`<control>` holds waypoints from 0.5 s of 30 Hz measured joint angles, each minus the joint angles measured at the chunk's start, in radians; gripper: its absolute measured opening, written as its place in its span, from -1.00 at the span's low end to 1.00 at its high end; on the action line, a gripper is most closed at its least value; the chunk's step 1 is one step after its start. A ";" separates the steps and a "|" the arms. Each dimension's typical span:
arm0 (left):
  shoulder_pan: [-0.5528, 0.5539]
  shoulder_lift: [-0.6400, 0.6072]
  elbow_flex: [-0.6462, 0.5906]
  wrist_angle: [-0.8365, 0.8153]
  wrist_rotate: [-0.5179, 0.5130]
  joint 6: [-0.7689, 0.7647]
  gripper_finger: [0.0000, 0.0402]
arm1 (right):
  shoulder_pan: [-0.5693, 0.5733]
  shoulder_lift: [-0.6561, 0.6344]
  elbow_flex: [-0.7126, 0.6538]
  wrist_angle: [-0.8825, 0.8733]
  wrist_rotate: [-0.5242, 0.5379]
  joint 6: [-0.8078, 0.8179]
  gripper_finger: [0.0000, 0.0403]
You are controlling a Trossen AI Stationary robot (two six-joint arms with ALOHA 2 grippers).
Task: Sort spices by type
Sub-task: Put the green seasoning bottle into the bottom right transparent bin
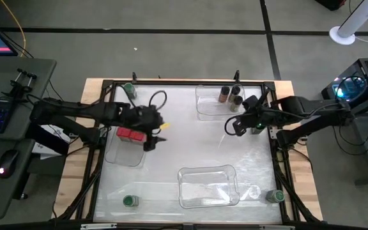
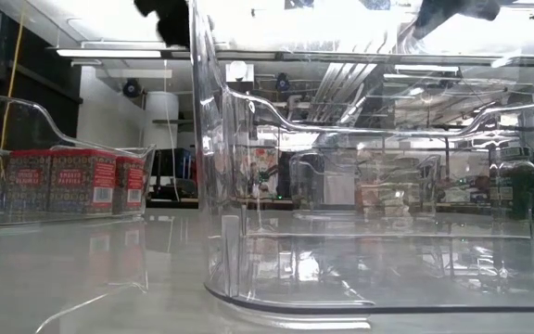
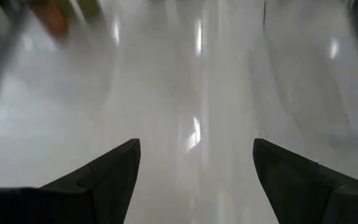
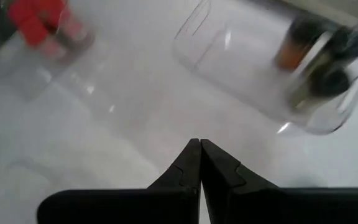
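Note:
Red boxy spices (image 1: pixel 131 133) stand in a clear tray (image 1: pixel 125 154) at the table's left; they also show in the low view (image 2: pixel 72 181). Brownish dark-lidded jars (image 1: pixel 230 96) stand in a clear tray (image 1: pixel 204 107) at the far right. Green-lidded jars stand on the table at the far left (image 1: pixel 129 89), near left (image 1: pixel 129 200) and near right (image 1: pixel 275 196). My left gripper (image 3: pixel 197 146) hangs open just right of the red boxes (image 1: pixel 153 135), nothing between its fingers. My right gripper (image 4: pixel 200 143) is shut on nothing, raised near the brown jars' tray (image 1: pixel 230 126).
A third clear tray (image 1: pixel 206 185) sits near the table's front edge and fills the low view (image 2: pixel 341 186). The bare middle of the table lies between the two grippers. A dark frame (image 1: pixel 171 82) runs round the table's edges.

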 joint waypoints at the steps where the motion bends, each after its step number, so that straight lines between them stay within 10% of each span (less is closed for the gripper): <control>1: 0.005 0.000 0.000 0.060 -0.009 0.012 0.49 | 0.002 0.006 0.000 0.000 -0.037 0.000 -1.00; 15: 0.190 0.000 0.000 0.438 -0.246 -0.159 0.49 | 0.114 0.098 0.000 -0.275 -0.228 0.255 -0.64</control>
